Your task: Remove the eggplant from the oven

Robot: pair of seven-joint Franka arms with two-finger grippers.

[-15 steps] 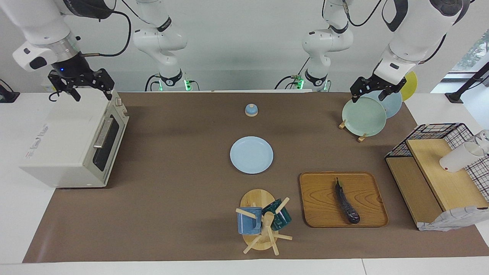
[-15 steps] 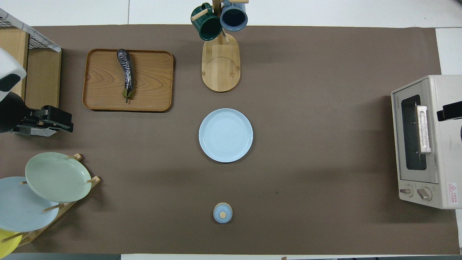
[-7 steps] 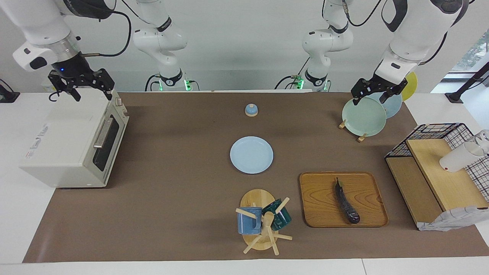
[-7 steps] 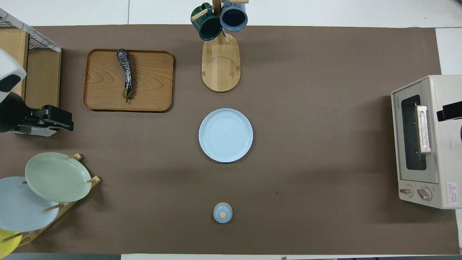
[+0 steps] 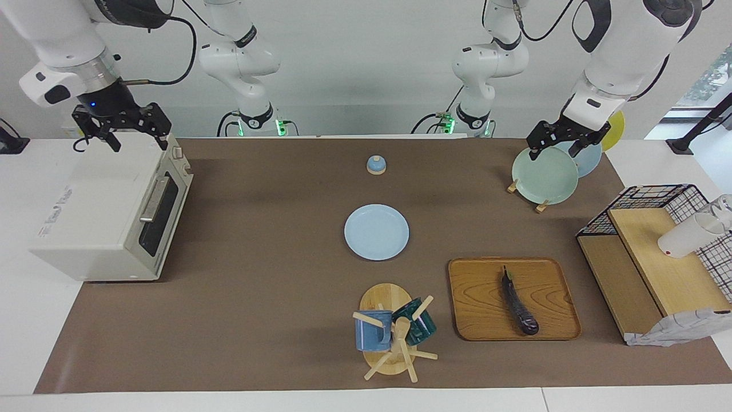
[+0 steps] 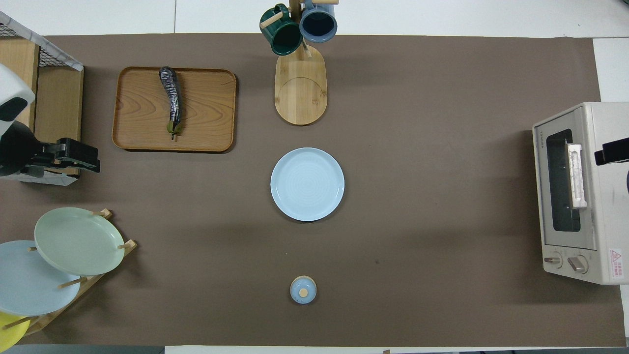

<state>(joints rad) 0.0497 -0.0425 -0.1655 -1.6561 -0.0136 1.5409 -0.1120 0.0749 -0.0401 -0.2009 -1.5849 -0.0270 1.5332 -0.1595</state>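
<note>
Both open, empty: right gripper [image 5: 121, 133] above the closed oven [image 5: 108, 212], left gripper [image 5: 563, 140] above plates; eggplant [image 5: 518, 303] on tray risks a pointless oven reach.

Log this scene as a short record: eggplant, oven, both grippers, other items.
eggplant: lying on the wooden tray, toward the left arm's end of the table
oven: door closed, at the right arm's end
left gripper: open, empty, raised over the plate rack
right gripper: open, empty, above the oven's top
other items: light blue plate mid-table, mug tree, small bell, wire shelf
task status: eggplant already out of the oven
</note>
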